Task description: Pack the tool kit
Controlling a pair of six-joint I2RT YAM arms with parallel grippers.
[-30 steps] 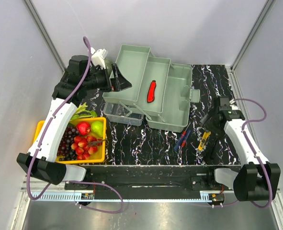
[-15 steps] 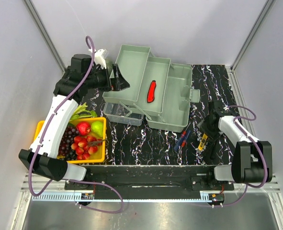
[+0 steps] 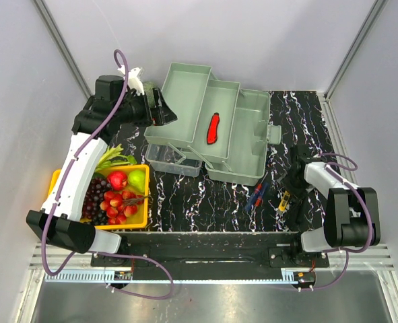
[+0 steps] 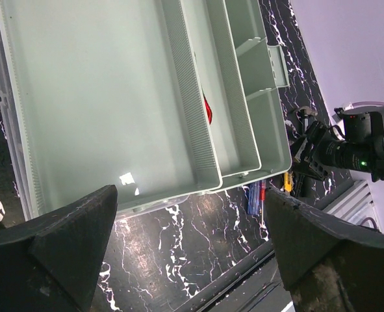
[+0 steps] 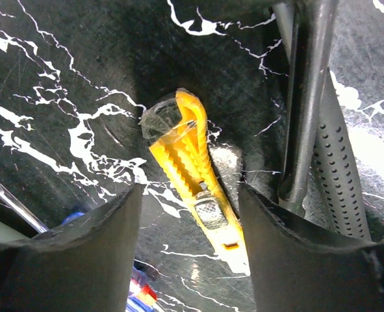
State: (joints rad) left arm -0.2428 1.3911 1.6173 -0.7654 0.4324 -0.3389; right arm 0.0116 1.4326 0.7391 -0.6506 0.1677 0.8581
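Our right gripper (image 5: pixel 190 190) has dropped over the yellow plastic snap-off utility knife (image 5: pixel 186 156), jaws narrowed to either side of it, though we cannot tell whether they pinch it. The knife lies on the black white-veined mat (image 5: pixel 62 71), just right of the blue-handled screwdrivers (image 3: pixel 258 195) and near the open pale grey-green plastic toolbox (image 3: pixel 185 87). Our left gripper (image 4: pixel 192 195) hangs fully spread above that toolbox.
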